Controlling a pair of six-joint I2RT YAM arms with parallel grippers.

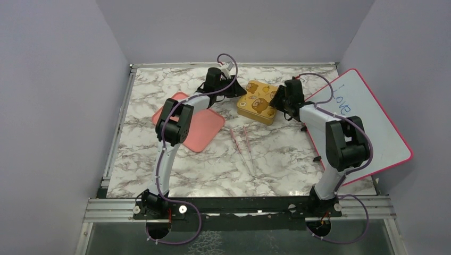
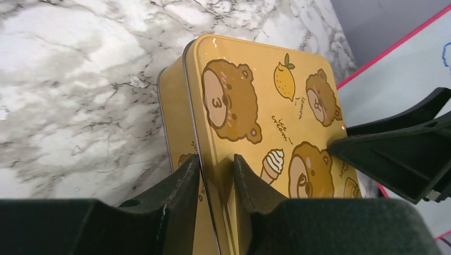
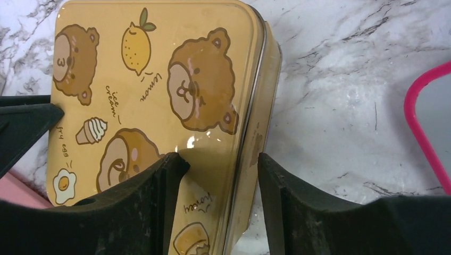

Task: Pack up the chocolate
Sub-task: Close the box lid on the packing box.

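Left tool (image 2: 215,171) is in at the nine o'clock edge of the yellow bear-print tin (image 1: 258,102), fingers drawn close with only a narrow gap. The rim of the lid (image 2: 266,106) runs straight through that gap, though whether they truly bite it cannot be told. Right tool (image 3: 220,164) is at the three o'clock edge, spread wider, one finger lying over the lid top, the other standing clear of the side wall. And the chocolate? Not a piece in view: the lid is on, so whatever lies under it is hidden. That tin looks stiff, glossy and slippery, and the thin lip of the lid seems the only sensible purchase. The chocolate itself should be light but easily marked or crushed, so a gentle pinch across a piece's sides is the call, probably with the tweezers (image 1: 242,146) lying on the desk (image 1: 287,159) at six o'clock of the tin. Pink tray (image 1: 207,130) sits at eight o'clock under the left arm, and the whiteboard (image 1: 372,133) lies at three o'clock, near enough to crowd an outward pull.
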